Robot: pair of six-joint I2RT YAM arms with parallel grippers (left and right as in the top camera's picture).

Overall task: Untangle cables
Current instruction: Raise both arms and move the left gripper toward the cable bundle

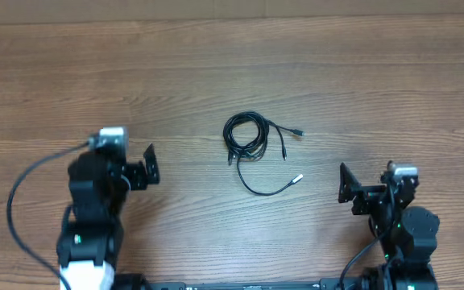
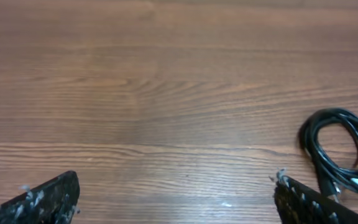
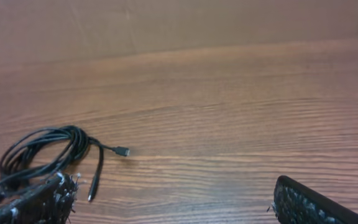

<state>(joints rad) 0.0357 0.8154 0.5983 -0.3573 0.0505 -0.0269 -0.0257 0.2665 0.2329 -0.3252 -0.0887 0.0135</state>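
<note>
The cables [image 1: 246,135] lie in one small black coil at the middle of the wooden table, with loose tails running right and down to small plugs, one of them silver-tipped [image 1: 298,179]. My left gripper [image 1: 151,166] is open, high over the table well left of the coil and holding nothing. My right gripper [image 1: 346,187] is open too, to the lower right of the coil and apart from it. In the left wrist view the cables [image 2: 337,146] show at the right edge, beyond the open left gripper [image 2: 178,186]. The right wrist view has the cables [image 3: 42,149] at the left, beside the open right gripper [image 3: 171,193].
The wooden table [image 1: 377,72] stretches bare on all sides of the coil. A thick black arm cable [image 1: 18,189] loops out to the left of the left arm. Both arm bases stand at the near edge.
</note>
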